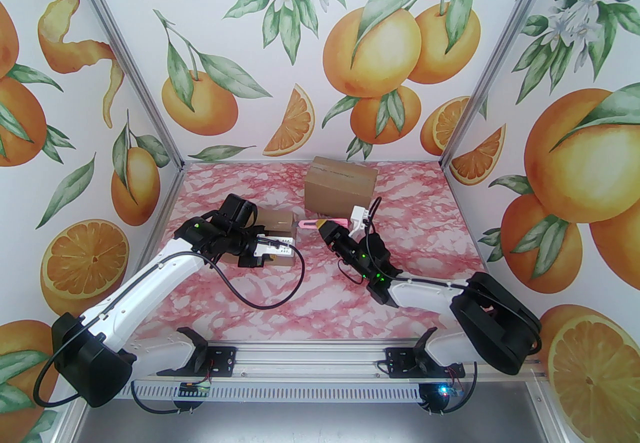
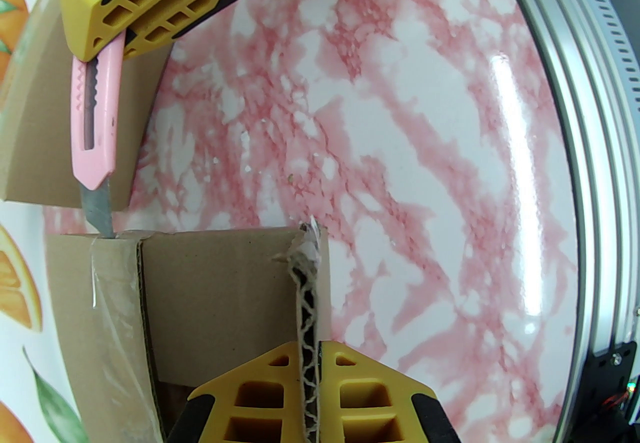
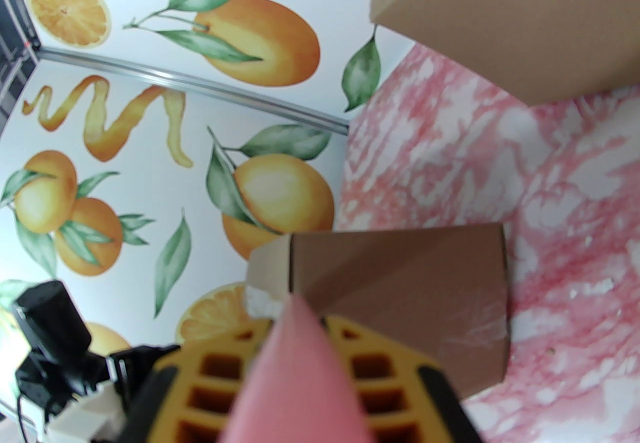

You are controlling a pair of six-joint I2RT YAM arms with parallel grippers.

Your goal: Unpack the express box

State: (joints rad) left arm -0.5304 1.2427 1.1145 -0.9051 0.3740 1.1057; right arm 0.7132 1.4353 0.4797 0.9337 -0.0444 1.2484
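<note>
in the overhead view the small brown cardboard box [image 1: 278, 222] lies left of centre on the pink marbled table [image 1: 300, 301]. it sits in front and to the left of a larger brown cardboard box [image 1: 341, 183] that stands near the back wall, and the two boxes are apart.

the left gripper [image 2: 310, 348] enters at the bottom of its own wrist view. its yellow ribbed fingers [image 2: 289, 396] are pressed together on a torn corrugated flap [image 2: 306, 291] of the small box, with the flap's raw edge standing upright between them.

the right gripper [image 2: 102, 43], in the upper left of that same view, is clamped around the handle of a pink plastic utility knife [image 2: 95, 131]. the knife points down the frame. its short grey blade [image 2: 97, 211] meets the top edge of the small box beside a strip of clear tape [image 2: 107, 311] that runs over the box's left side.

in the right wrist view the blurred pink handle sticks out at bottom centre between the yellow fingers. the small box sits just beyond it at lower centre, and the larger box is in the upper right corner.
</note>
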